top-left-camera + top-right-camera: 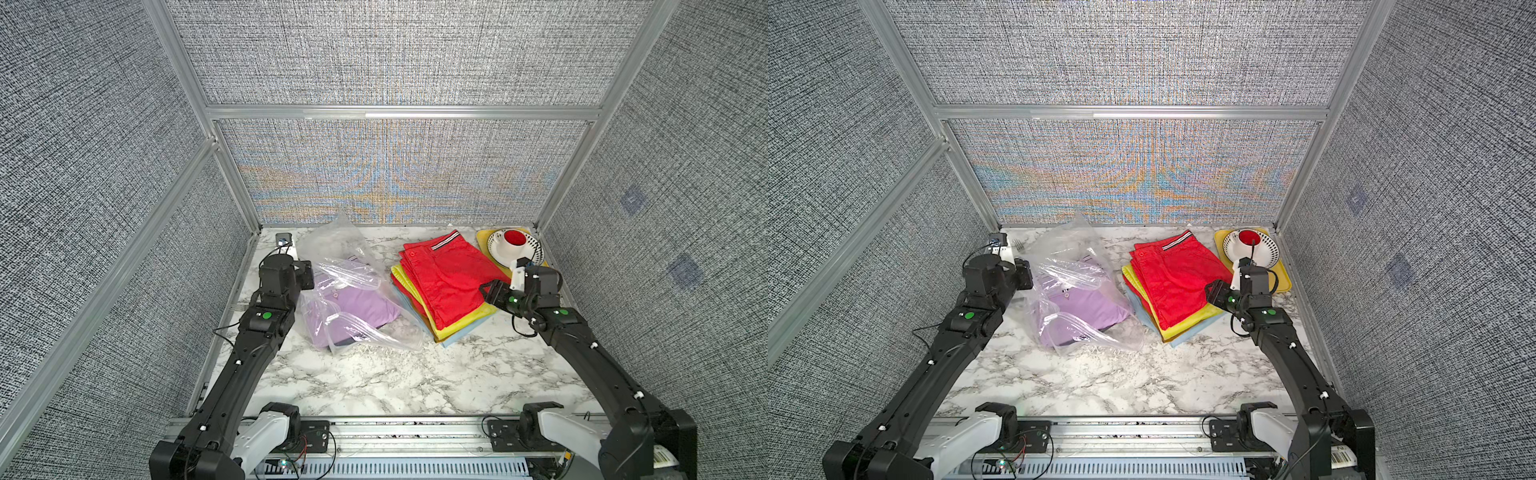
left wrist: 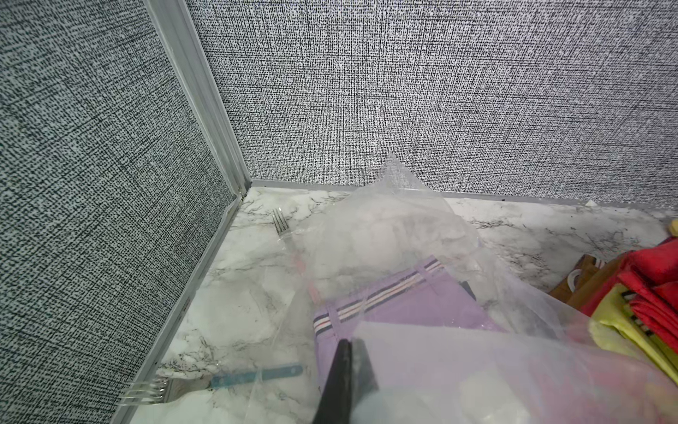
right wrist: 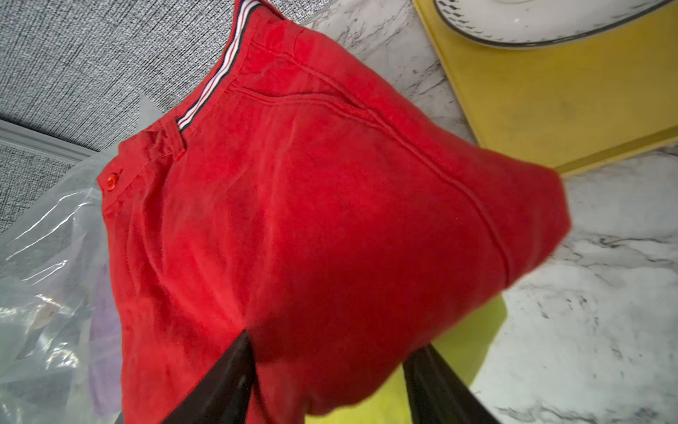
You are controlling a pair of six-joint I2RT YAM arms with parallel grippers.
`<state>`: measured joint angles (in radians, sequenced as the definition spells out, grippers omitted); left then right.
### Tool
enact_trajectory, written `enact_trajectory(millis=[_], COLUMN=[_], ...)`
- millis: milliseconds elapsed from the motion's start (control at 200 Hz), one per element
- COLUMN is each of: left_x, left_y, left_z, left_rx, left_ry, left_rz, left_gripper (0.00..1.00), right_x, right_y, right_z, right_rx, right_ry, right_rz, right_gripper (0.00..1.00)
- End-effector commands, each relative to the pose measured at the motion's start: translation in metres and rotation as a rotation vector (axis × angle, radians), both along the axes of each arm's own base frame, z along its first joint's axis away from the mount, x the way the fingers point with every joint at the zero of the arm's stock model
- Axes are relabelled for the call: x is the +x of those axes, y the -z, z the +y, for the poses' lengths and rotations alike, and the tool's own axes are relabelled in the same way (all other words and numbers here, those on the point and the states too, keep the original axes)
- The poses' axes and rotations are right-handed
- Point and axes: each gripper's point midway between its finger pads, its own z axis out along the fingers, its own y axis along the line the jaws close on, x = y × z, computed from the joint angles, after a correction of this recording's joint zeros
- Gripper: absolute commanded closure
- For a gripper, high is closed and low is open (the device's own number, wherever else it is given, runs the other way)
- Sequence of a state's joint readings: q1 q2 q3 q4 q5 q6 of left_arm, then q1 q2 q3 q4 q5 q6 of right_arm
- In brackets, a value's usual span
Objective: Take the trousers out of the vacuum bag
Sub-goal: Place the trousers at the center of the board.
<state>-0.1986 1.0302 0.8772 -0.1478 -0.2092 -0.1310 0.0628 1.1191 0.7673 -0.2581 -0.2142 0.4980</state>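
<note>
On the table [image 1: 374, 382], our right gripper [image 1: 487, 291] gapes over red trousers [image 1: 449, 282]; left gripper [image 2: 346, 343] pinches the bag [image 1: 332, 245]. Next we reach for the lilac pair [image 1: 353, 303].

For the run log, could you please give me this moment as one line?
left end effector: shut on bag | right end effector: open at edge of red trousers | lilac trousers: inside bag

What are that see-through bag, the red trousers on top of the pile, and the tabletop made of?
The vacuum bag looks like thin clear plastic: glossy, crinkled, see-through. The red trousers seem to be woven cotton, matte, with stitched seams. The tabletop shows marble veining, though it may be only a printed laminate.
</note>
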Motion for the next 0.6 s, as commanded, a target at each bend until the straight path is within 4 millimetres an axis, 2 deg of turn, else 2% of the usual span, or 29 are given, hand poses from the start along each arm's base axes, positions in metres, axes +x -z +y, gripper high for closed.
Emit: enact_trajectory(millis=[0,65,180,240,410,481,541,596], left_x=[0.001,-0.001,-0.002,-0.002,-0.001,0.000,0.001,0.001], left_y=[-0.010,-0.010,-0.010,-0.010,-0.010,-0.011,-0.011,-0.010], left_z=[0.000,0.001,0.001,0.001,0.000,-0.001,-0.002,-0.003], left_rx=[-0.008,-0.007,-0.007,-0.007,-0.010,-0.013,-0.016,-0.017], left_ry=[-0.001,-0.001,-0.002,-0.002,0.003,0.006,0.011,0.015], left_rz=[-0.035,-0.036,-0.036,-0.037,-0.035,-0.036,-0.035,-0.032], left_gripper=[1.00,1.00,1.00,1.00,1.00,1.00,1.00,1.00], right_x=[0.005,0.008,0.009,0.006,-0.005,-0.008,-0.007,-0.005], right_y=[0.004,0.005,0.020,0.031,0.056,0.060,0.054,0.041], right_z=[-0.017,-0.019,-0.022,-0.022,-0.023,-0.026,-0.028,-0.029], right_rx=[-0.051,-0.053,-0.068,-0.070,-0.084,-0.105,-0.119,-0.124], right_ry=[0.056,0.058,0.065,0.061,0.055,0.056,0.065,0.064], right_rz=[0.007,0.003,0.035,0.062,0.118,0.131,0.124,0.097], right_gripper=[0.36,0.39,0.59,0.64,0.64,0.59,0.53,0.49])
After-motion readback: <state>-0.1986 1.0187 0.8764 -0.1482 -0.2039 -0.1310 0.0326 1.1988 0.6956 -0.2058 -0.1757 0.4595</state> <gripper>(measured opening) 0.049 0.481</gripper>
